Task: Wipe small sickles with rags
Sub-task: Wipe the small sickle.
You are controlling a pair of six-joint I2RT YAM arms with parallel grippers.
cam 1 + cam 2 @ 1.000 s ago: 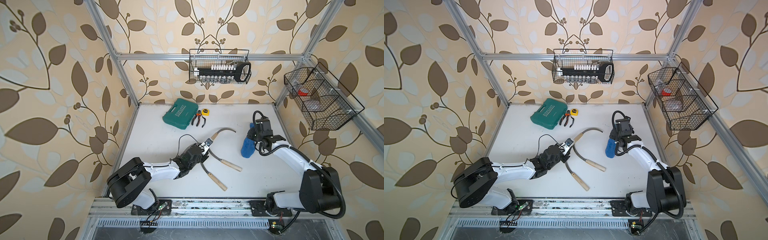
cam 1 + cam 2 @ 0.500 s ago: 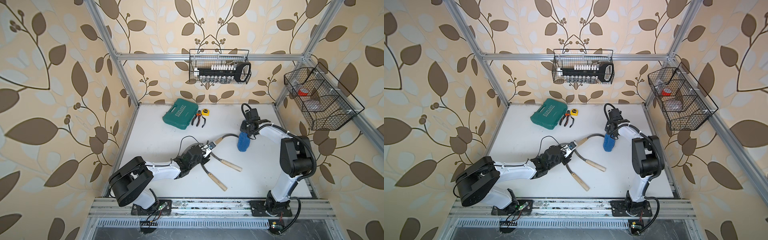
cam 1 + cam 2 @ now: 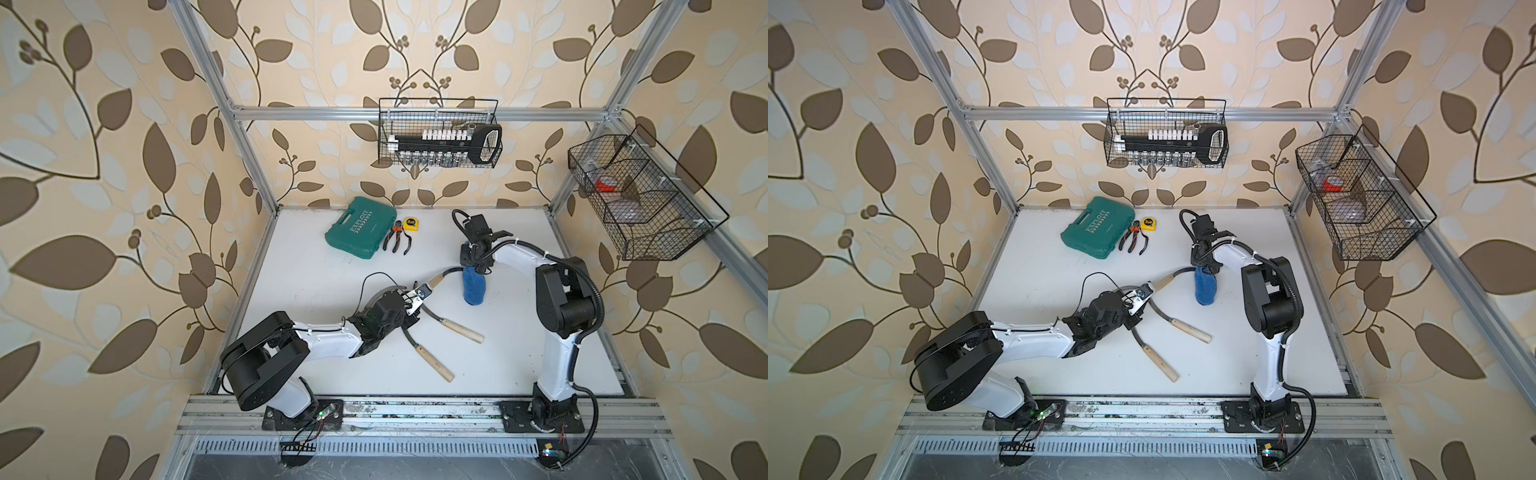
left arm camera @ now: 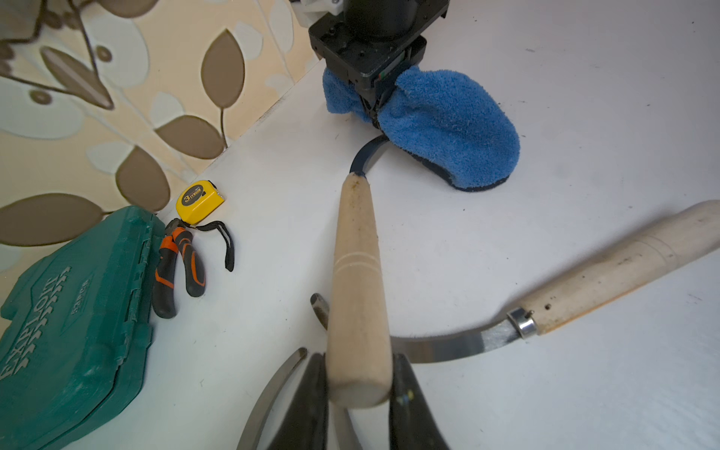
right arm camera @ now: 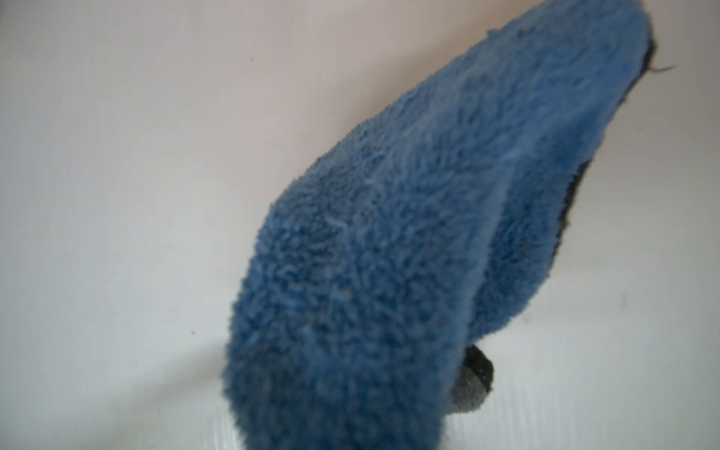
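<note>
Three loose sickles lie on the white worktop nearest the front, just beyond them the left gripper holds its jaws pinched on the wooden handle of a fourth sickle, whose dark blade runs under the blue rag clamped in the right gripper's jaws farther back.

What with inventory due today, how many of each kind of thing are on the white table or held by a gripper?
sickle: 4 in view
blue cloth: 1
teal case: 1
pliers: 1
tape measure: 1
total: 8
</note>
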